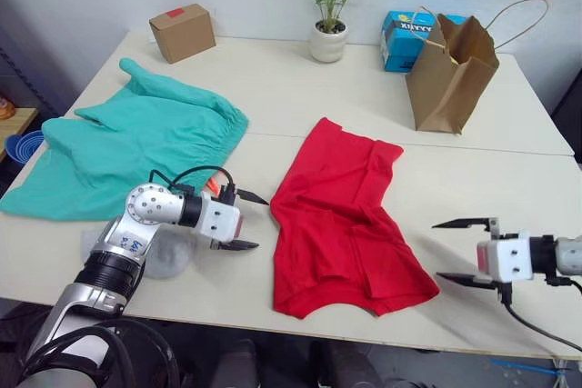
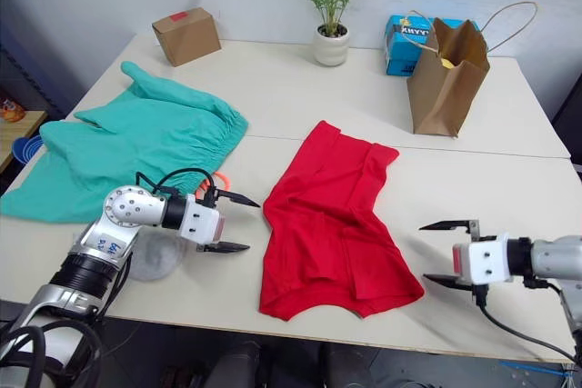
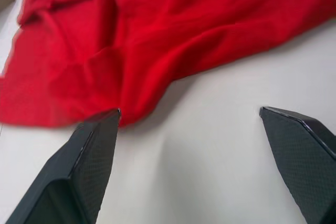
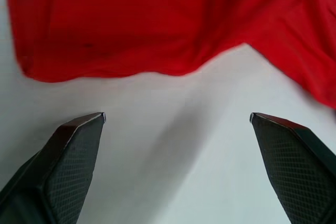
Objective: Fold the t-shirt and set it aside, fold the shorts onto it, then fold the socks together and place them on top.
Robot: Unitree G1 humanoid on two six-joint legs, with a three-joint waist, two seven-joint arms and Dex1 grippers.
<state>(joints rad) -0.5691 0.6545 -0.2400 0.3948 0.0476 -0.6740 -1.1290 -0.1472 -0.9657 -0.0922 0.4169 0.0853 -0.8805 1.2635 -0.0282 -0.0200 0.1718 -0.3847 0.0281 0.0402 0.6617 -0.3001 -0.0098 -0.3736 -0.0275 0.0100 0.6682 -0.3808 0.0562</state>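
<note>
The red t-shirt (image 1: 341, 224) lies crumpled, partly folded over itself, in the middle of the white table (image 1: 291, 88). To its left the teal-green shorts (image 1: 136, 147) are spread flat, an orange drawstring (image 1: 211, 187) peeking out at the waistband. My left gripper (image 1: 262, 223) is open just off the t-shirt's left edge, low over the table; one fingertip (image 3: 105, 124) nearly touches the red cloth. My right gripper (image 1: 436, 250) is open to the right of the t-shirt's near hem, holding nothing. A pale grey patch, the socks (image 1: 168, 256), lies partly hidden under my left arm.
Along the back of the table stand a small cardboard box (image 1: 182, 32), a potted plant (image 1: 329, 34), a blue box (image 1: 400, 38) and an open brown paper bag (image 1: 452, 74). A blue bowl (image 1: 23, 145) sits off the table's left side.
</note>
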